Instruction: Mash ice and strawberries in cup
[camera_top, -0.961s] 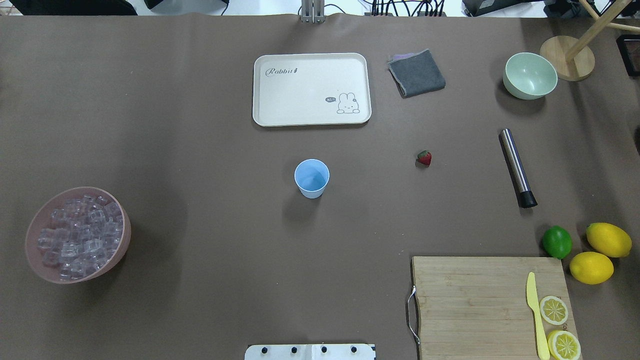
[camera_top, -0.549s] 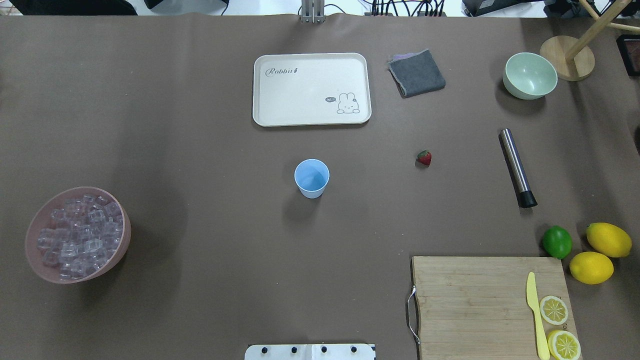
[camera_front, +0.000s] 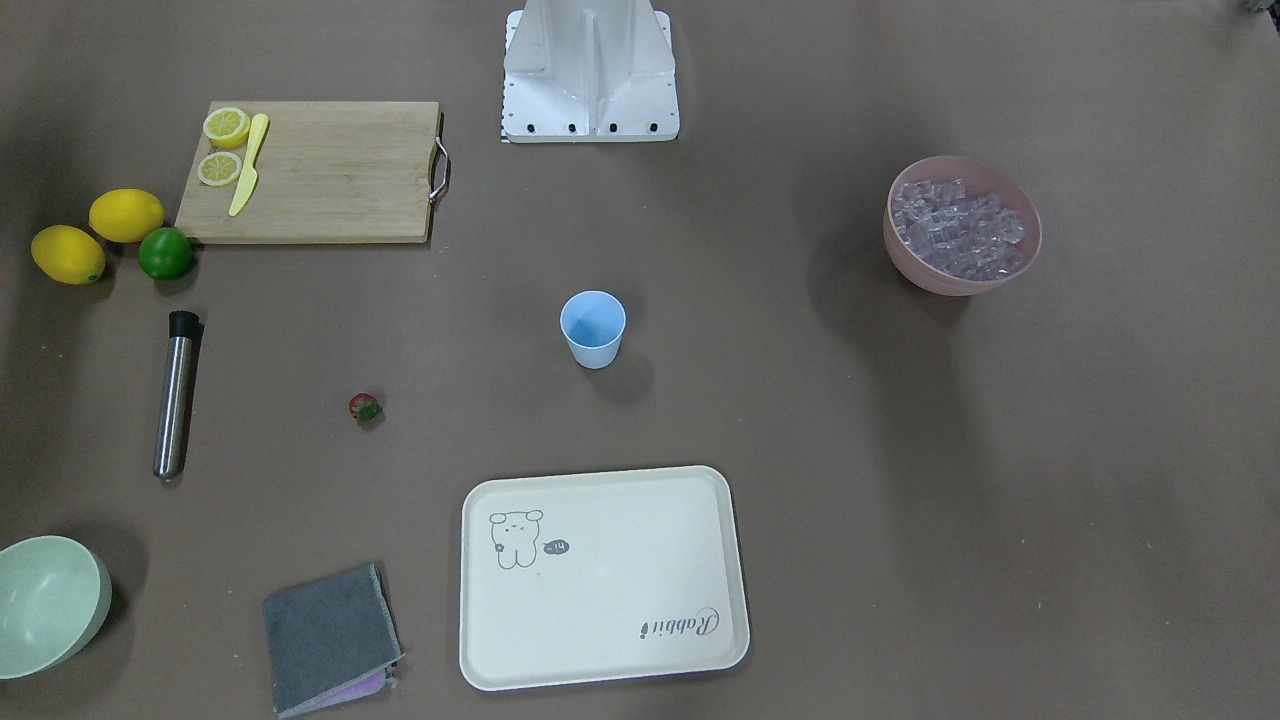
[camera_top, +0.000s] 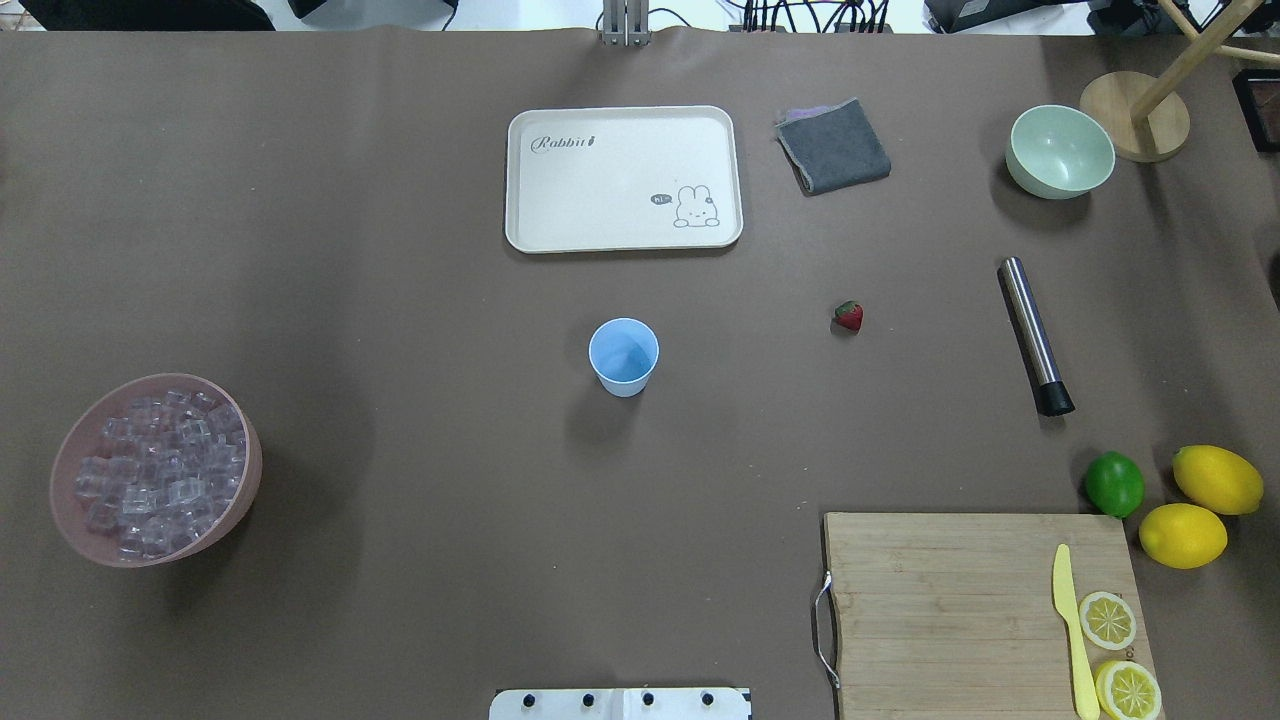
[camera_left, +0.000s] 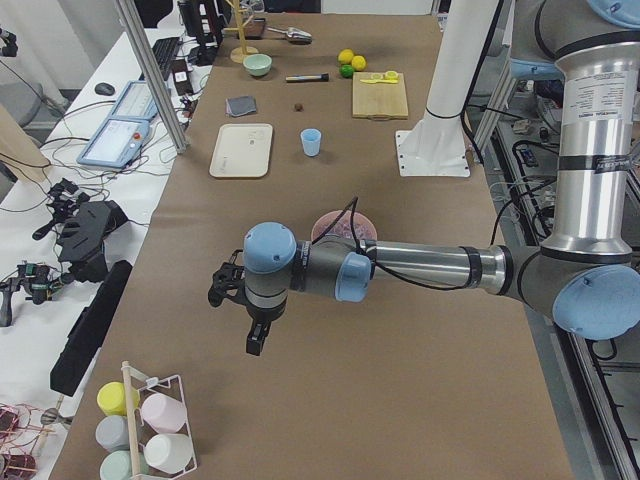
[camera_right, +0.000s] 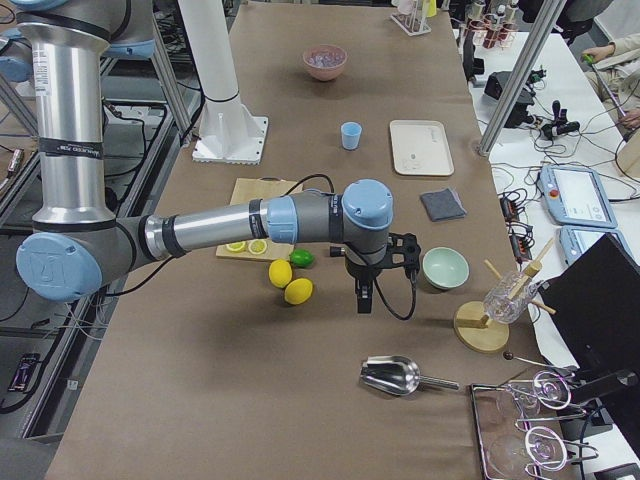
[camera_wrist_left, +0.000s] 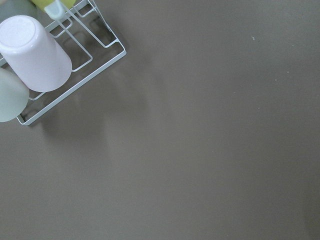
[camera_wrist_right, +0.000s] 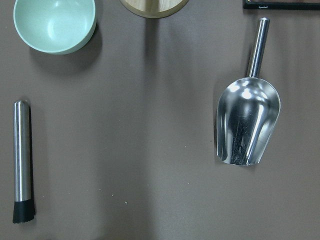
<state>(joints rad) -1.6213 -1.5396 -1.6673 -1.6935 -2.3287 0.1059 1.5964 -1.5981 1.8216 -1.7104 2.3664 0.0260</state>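
L gripper (camera_left: 254, 342), R gripper (camera_right: 362, 303): side views only, jaw state unclear. Green bowl (camera_front: 48, 600) cut by edge.

Cup (camera_top: 623, 357) between ice (camera_top: 160, 470) and strawberry (camera_top: 848, 316)

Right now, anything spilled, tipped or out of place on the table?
Nothing stands out. The cup stands upright and looks empty, the ice is all inside the pink bowl, and the strawberry lies alone on the table. No spills.

The right arm (camera_right: 220, 230) reaches high above the counter (camera_right: 250, 400), its right gripper (camera_right: 363, 300) pointing down between the lemons (camera_right: 298, 291) and the pale green bowl (camera_right: 445, 268). A metal scoop (camera_right: 395, 375) lies nearer the camera. The blue cup (camera_right: 350, 135) stands far off, beside the cream tray (camera_right: 421, 147).
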